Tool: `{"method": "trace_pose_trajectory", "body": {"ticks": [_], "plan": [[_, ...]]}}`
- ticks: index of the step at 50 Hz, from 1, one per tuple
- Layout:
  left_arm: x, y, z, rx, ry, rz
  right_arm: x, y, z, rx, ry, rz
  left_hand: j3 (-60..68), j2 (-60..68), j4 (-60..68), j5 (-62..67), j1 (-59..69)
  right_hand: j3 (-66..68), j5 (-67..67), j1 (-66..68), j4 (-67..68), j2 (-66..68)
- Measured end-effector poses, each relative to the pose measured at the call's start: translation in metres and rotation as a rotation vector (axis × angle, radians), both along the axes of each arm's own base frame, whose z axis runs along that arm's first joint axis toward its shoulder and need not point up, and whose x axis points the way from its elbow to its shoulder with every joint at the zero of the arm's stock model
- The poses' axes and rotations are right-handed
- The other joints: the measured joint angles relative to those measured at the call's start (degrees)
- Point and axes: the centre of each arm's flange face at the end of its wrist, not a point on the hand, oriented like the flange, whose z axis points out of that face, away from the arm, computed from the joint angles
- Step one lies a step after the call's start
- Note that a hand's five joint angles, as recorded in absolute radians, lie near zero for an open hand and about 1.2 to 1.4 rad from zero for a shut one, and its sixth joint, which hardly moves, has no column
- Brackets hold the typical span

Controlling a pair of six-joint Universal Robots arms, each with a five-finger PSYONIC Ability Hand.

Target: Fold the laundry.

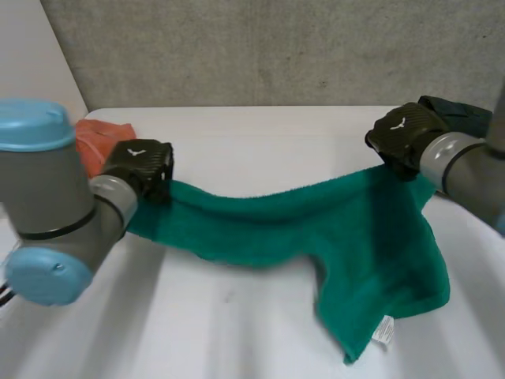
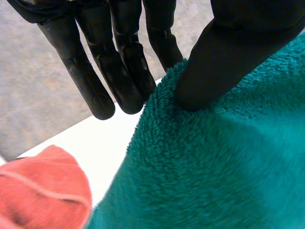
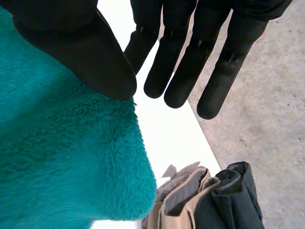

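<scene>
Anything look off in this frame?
Yes: the green towel hangs unevenly. It sags between the left hand and right hand, each pinching an edge, and most of the cloth droops in a bunched flap below the right hand, its white label at the low corner. Nothing looks spilled or damaged.

Green towel (image 1: 347,229) hangs stretched left to right across mid-table, blocking passage. Orange cloth (image 1: 99,142) crowds far left, dark clothes pile (image 1: 461,114) far right. Bare table (image 1: 260,134) free far-middle, near-left.

White table (image 1: 260,134): orange cloth (image 1: 99,140) near far left edge; dark and beige clothes pile (image 3: 209,200) at far right corner.
</scene>
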Motion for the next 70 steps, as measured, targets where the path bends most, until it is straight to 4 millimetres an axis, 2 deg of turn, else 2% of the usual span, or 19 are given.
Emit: {"method": "trace_pose_trajectory", "body": {"ticks": [6,8,11,14,19,20,24,25,26,27,31,34,36,37,43,53,61,64,70], "plan": [[-0.024,-0.037,0.000,-0.116,0.060,-0.049,0.013,-0.037,-0.024,-0.154,-0.052,-0.005,0.0,0.0,0.0,0.0,0.0,-2.1,-1.8,-0.7,-2.4,-1.7],[-0.029,-0.046,0.004,-0.154,0.078,-0.056,0.015,-0.043,-0.026,-0.192,-0.066,-0.009,0.0,0.0,0.0,0.0,0.0,-10.7,-10.9,-7.7,-11.4,-10.0],[-0.036,-0.059,0.012,-0.216,0.106,-0.063,0.017,-0.052,-0.031,-0.247,-0.090,-0.028,0.0,0.0,0.0,0.0,0.0,-39.0,-40.7,-37.2,-40.0,-39.0],[-0.038,-0.062,0.012,-0.226,0.111,-0.066,0.014,-0.050,-0.036,-0.234,-0.101,-0.053,0.0,0.0,0.0,0.0,0.0,-50.8,-52.7,-47.6,-52.0,-50.2],[-0.037,-0.058,0.001,-0.194,0.096,-0.066,0.007,-0.034,-0.035,-0.169,-0.147,-0.087,0.0,0.0,0.0,0.0,0.0,-53.5,-55.2,-49.3,-54.5,-52.2],[-0.035,-0.056,-0.004,-0.176,0.087,-0.064,0.002,-0.021,-0.031,-0.124,-0.180,-0.101,0.0,0.0,0.0,0.0,0.0,-53.5,-55.2,-49.3,-54.5,-52.2],[-0.031,-0.052,-0.013,-0.144,0.074,-0.057,-0.008,0.005,-0.030,-0.003,-0.223,-0.132,0.0,0.0,0.0,0.0,0.0,-53.5,-55.2,-49.3,-54.5,-52.2],[-0.031,-0.052,-0.013,-0.144,0.074,-0.057,-0.008,0.005,-0.030,-0.003,-0.223,-0.132,0.0,0.0,0.0,0.0,0.0,-53.5,-55.2,-49.3,-54.5,-52.2],[-0.030,-0.050,-0.017,-0.131,0.069,-0.054,-0.013,0.020,-0.033,0.077,-0.233,-0.150,0.0,0.0,0.0,0.0,0.0,-53.5,-55.2,-49.3,-54.5,-52.2],[-0.030,-0.050,-0.017,-0.131,0.069,-0.054,-0.013,0.020,-0.033,0.077,-0.233,-0.150,0.0,0.0,0.0,0.0,0.0,-53.5,-55.2,-49.3,-54.5,-52.2],[-0.027,-0.047,-0.021,-0.114,0.062,-0.049,-0.021,0.063,-0.057,0.283,-0.221,-0.160,0.0,0.0,0.0,0.0,0.0,-53.5,-55.2,-49.3,-54.5,-52.2],[-0.026,-0.045,-0.021,-0.109,0.061,-0.049,-0.024,0.092,-0.076,0.382,-0.215,-0.135,0.0,0.0,0.0,0.0,0.0,-53.5,-55.1,-49.3,-54.5,-52.2],[-0.026,-0.044,-0.021,-0.107,0.061,-0.049,-0.024,0.103,-0.083,0.409,-0.215,-0.122,0.0,0.0,0.0,0.0,0.0,-53.5,-55.1,-49.3,-54.5,-52.2],[-0.026,-0.043,-0.021,-0.105,0.061,-0.048,-0.025,0.117,-0.094,0.439,-0.215,-0.100,0.0,0.0,0.0,0.0,0.0,-53.5,-55.0,-49.3,-54.5,-52.2],[-0.025,-0.042,-0.022,-0.099,0.059,-0.048,-0.023,0.146,-0.118,0.467,-0.216,-0.038,0.0,0.0,0.0,0.0,0.0,-53.4,-54.9,-49.3,-54.4,-52.2],[-0.025,-0.039,-0.023,-0.092,0.057,-0.050,-0.016,0.155,-0.131,0.388,-0.236,0.020,0.0,0.0,0.0,0.0,0.0,-49.0,-49.0,-45.8,-49.9,-48.1],[-0.024,-0.037,-0.022,-0.091,0.058,-0.052,-0.013,0.151,-0.135,0.328,-0.240,0.037,0.0,0.0,0.0,0.0,0.0,-43.4,-43.6,-39.8,-44.2,-43.0],[-0.023,-0.036,-0.021,-0.092,0.058,-0.051,-0.012,0.146,-0.141,0.288,-0.222,0.039,0.0,0.0,0.0,0.0,0.0,-34.1,-34.9,-30.2,-35.1,-32.9],[-0.022,-0.035,-0.020,-0.093,0.059,-0.050,-0.013,0.135,-0.142,0.208,-0.187,0.022,0.0,0.0,0.0,0.0,0.0,-26.8,-28.0,-23.2,-28.1,-25.6]]}}
